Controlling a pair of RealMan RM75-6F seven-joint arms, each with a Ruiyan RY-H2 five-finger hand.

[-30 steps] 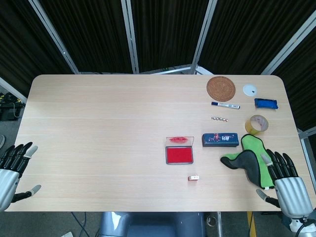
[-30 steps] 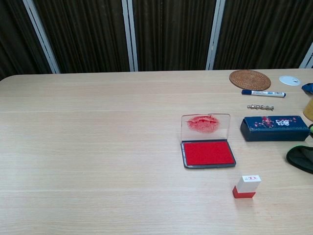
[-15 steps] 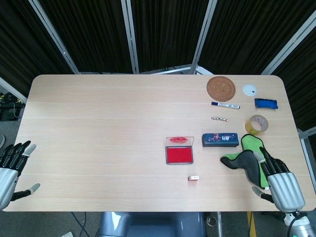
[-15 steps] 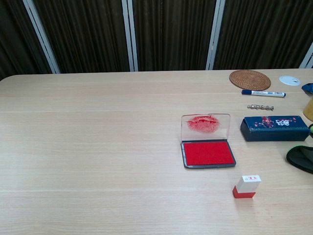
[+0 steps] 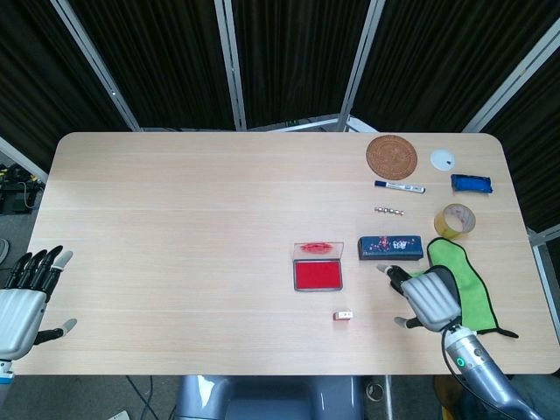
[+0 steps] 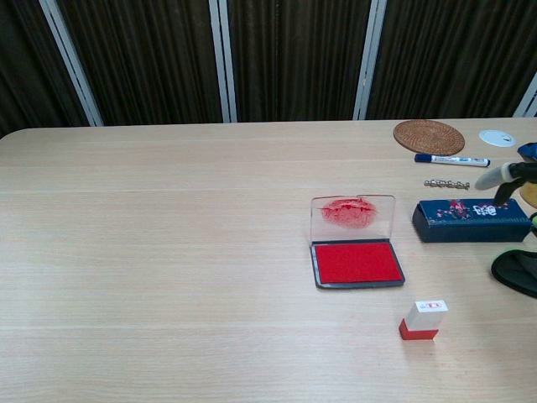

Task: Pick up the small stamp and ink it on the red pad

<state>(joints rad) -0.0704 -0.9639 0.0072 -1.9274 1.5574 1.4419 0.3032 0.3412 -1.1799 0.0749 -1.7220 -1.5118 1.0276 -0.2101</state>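
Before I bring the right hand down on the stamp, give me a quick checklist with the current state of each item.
1. Stamp upright, standing free on the table: ok.
2. Red pad lid open, ink surface exposed: ok.
3. Right hand empty, fingers apart: ok.
4. Right hand over the stamp: not ok, it is off to the stamp's right, near the green cloth.
5. Nothing between stamp and pad: ok.
6. Left hand away from the work area at the table's left edge: ok.
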